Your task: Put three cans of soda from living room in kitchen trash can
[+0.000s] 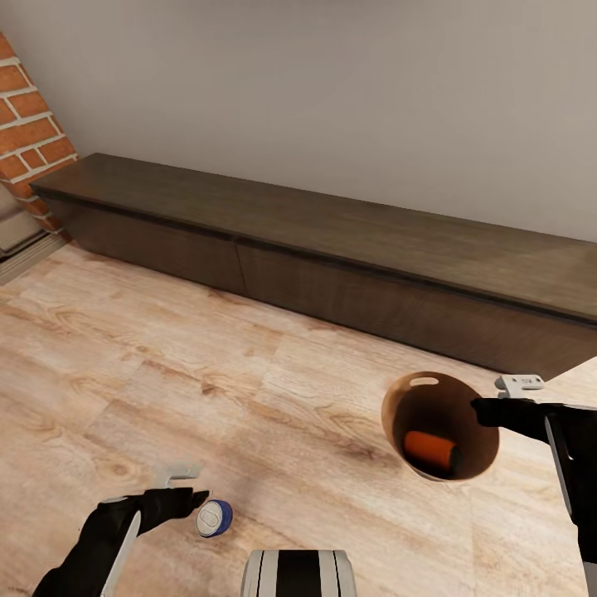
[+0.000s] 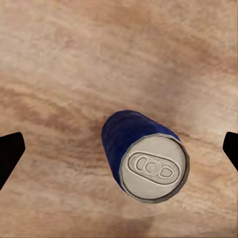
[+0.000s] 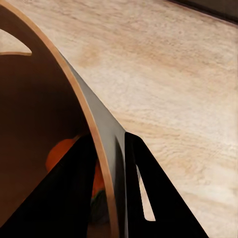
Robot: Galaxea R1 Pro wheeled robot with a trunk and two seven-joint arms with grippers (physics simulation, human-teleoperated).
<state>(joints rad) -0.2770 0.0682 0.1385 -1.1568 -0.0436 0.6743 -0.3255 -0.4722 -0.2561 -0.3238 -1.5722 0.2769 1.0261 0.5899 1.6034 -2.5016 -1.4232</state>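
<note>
Floor: pale wood planks (image 1: 207, 365), grain running across, under everything seen.
Bin: brown round tash can (image 1: 477, 473) with coppery rim, lifted and tilted so its dark inside faces the head camera; slot cut-out near the far rim.
Orange can: one can of soda (image 1: 429, 448) lying on its side inside the bin, against the lower wall; glimpsed as an orange patch (image 3: 62, 151) past the rim in the right wrist view.
Right gripper: (image 1: 489, 409) clamped on the bin's rim at its right side, one finger (image 3: 59, 198) inside the wall, the other (image 3: 158, 198) outside, the thin wall pinched between them.
Blue can: dark blue can (image 1: 215, 518) with a grey metal end and pull tab, upright, lid up; stands on the floor between the open left fingers, not held.
Left gripper: (image 1: 197, 498) low over the floor, jaws spread wide; in the left wrist view, black fingertips (image 2: 10, 153) at either edge, the blue can (image 2: 146, 156) between them, touching neither.
Background: long low dark-wood cabinet (image 1: 332, 265) along a plain grey wall (image 1: 332, 91); red brick column (image 1: 29, 124) at far left.
</note>
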